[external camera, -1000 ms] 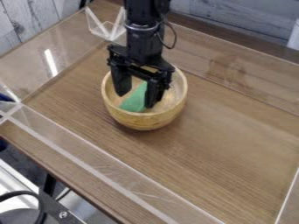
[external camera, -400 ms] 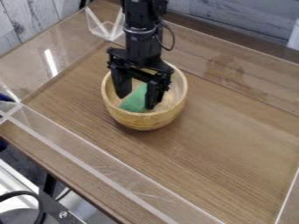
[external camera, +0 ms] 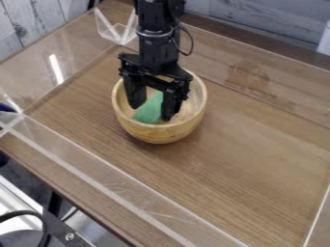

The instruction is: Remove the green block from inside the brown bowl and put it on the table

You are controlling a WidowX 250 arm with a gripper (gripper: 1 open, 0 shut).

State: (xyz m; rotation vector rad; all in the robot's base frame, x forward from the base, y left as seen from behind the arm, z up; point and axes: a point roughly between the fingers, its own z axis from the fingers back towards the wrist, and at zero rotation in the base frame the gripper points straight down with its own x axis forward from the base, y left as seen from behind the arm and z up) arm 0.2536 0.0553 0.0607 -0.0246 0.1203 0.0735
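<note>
Green block: a small green bar [external camera: 149, 108] lies inside the brown bowl, slanted across its floor; part of it is hidden from me behind the black fingers.
Brown bowl: a round, light-tan wooden bowl [external camera: 160, 132] with a thick rim stands upright on the surface, with the arm above it.
End effector: my black end effector [external camera: 160, 108] points down into the bowl, its two fingers spread wide apart, one on either side of the block. I see no grip on the block; whether either finger touches it, I cannot tell.
Arm: the black arm [external camera: 158, 37] enters at the top of the view and comes down over the rear part of the bowl; a thin dark cable [external camera: 190, 37] loops beside it.
Surface: a brown wood-grain tabletop [external camera: 245, 159] carries the bowl and extends on both sides of it.
Borders: low clear walls [external camera: 110, 188] run along the edge of the surface nearest me.
Lower left corner: black cables [external camera: 39, 220] curve beyond the clear wall, off the surface.
</note>
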